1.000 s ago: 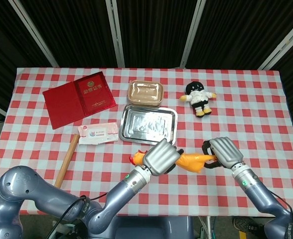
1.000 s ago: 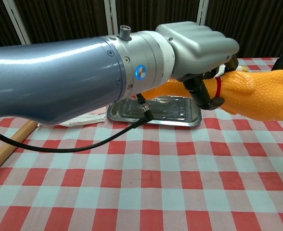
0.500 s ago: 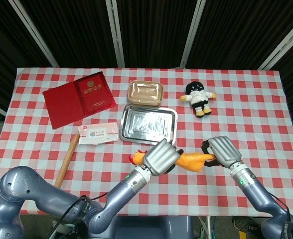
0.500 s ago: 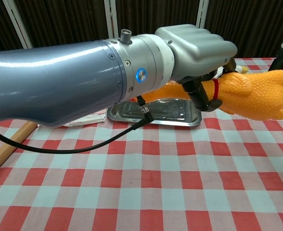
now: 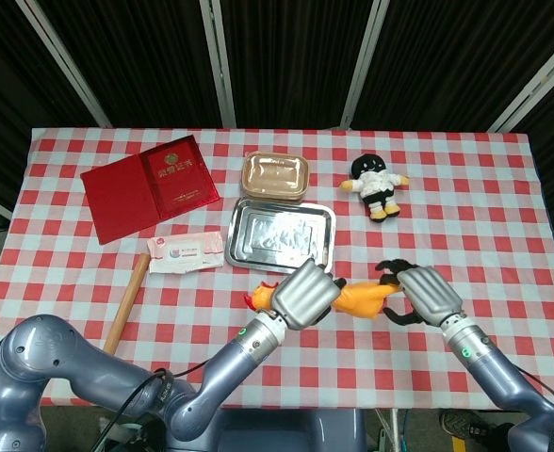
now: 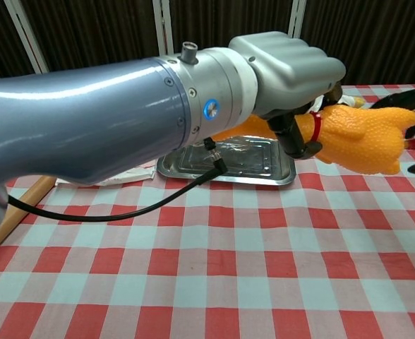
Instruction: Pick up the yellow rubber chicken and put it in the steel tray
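Right hand [image 5: 430, 294] has let go of the chicken's [image 5: 360, 302] feet end since a second ago: fingers now spread apart, sitting just beside the legs, no contact visible. Left hand [image 5: 304, 295] is clamped around the chicken's neck (red collar shows right at the fingers in the chest view), carrying it alone, probably so the left arm can swing it to the steel tray [image 5: 282, 232]. Chicken hangs above the table [image 5: 70, 282], just in front of the tray, not yet in it. Head view shows both hands and the gap to the tray; chest view shows the neck grip [image 6: 285, 67] close up, with the right hand nearly out of frame.
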Controlling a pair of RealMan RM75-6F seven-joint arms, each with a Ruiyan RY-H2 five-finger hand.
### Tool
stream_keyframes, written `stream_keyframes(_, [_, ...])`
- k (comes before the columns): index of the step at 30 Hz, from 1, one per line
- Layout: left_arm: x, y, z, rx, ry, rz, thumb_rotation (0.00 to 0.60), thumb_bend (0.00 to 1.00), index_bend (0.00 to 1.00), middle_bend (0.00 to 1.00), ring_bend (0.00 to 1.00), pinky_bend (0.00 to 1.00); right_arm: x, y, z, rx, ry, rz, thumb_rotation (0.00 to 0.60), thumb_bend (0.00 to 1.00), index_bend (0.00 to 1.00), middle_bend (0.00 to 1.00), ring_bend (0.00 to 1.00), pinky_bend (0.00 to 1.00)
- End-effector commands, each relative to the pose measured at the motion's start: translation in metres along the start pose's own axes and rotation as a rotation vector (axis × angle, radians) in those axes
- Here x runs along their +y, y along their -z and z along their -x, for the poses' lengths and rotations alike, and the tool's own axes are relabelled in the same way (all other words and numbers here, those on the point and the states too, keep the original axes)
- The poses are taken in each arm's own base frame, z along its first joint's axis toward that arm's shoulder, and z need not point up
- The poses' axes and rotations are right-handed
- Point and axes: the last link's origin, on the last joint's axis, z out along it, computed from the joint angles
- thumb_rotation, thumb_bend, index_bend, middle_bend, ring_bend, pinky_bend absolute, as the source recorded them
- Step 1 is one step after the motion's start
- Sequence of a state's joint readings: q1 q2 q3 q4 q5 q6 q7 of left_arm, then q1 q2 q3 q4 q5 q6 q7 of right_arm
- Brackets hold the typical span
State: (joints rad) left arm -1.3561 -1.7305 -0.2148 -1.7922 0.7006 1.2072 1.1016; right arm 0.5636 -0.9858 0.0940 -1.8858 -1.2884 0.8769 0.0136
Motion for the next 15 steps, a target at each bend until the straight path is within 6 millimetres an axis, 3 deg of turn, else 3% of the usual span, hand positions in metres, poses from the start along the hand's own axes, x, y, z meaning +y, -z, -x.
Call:
stream_keyframes(1, [0.0007, -0.0009, 0.0003, 0.0, -0.001, -0.001, 0.6, 0.67, 0.54, 0.62, 0.55, 0.62, 0.0005, 0.0007, -0.0011, -0.01, 0.004, 0.001, 0.6, 0.19, 0.0, 0.0, 0.0, 0.15])
stream_keyframes(15, [0.0026, -0.0061, 0.0034, 0.029, -0.022, -0.017, 0.6, 0.67, 0.55, 0.62, 0.55, 0.62, 0.0002, -0.0016, -0.0025, -0.019, -0.004, -0.002, 0.6, 0.19, 0.0, 0.0, 0.01, 0.15])
